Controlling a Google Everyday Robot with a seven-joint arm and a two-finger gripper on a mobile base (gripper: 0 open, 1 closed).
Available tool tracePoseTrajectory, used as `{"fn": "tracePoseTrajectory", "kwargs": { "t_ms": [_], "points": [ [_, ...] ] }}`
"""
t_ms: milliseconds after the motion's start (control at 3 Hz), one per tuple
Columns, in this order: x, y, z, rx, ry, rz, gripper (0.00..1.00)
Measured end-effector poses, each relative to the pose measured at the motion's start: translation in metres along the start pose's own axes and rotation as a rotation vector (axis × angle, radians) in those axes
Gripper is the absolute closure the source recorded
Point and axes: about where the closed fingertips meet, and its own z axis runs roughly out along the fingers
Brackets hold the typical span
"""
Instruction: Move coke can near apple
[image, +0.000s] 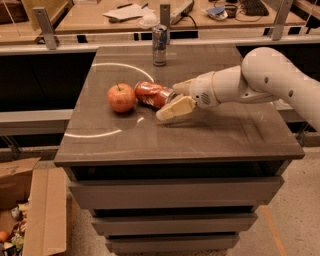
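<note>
A dark-topped cabinet table (210, 135) with drawers (175, 192) below fills the middle of the frame, and an open cardboard box (42, 210) sits on the floor at lower left. The robot's white arm (270, 75) reaches in from the right edge towards the centre of the tabletop. Its gripper (169, 100) sits at centre frame, the two cream fingers (175, 108) set either side of the right end of the coke can (150, 93) and wide open, no longer clamped on it. A slim silver-and-blue can (159, 45) stands upright near the table's far edge, well apart from the rest. The apple (121, 98) rests left of centre, stem up. The coke can lies on its side just to the right of the apple, its left end very close to the fruit or touching it; which of the two cannot be told. So the placement looks essentially made. The can is probably light and thin-walled, its sides smooth and easy to crush, and on its side it is free to roll. The best hold is across its round body with modest pressure, and it should be let go gently so it does not roll away or nudge the apple.
</note>
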Motion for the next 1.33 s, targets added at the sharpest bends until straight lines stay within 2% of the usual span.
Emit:
{"fn": "tracePoseTrajectory", "kwargs": {
  "t_ms": [667,1000,1333],
  "points": [
    [0.005,-0.001,-0.016,0.016,-0.01,0.014,0.0],
    [0.012,-0.008,-0.041,0.053,-0.028,0.028,0.0],
    [0.018,-0.025,-0.076,0.154,-0.042,0.04,0.0]
  ]
}}
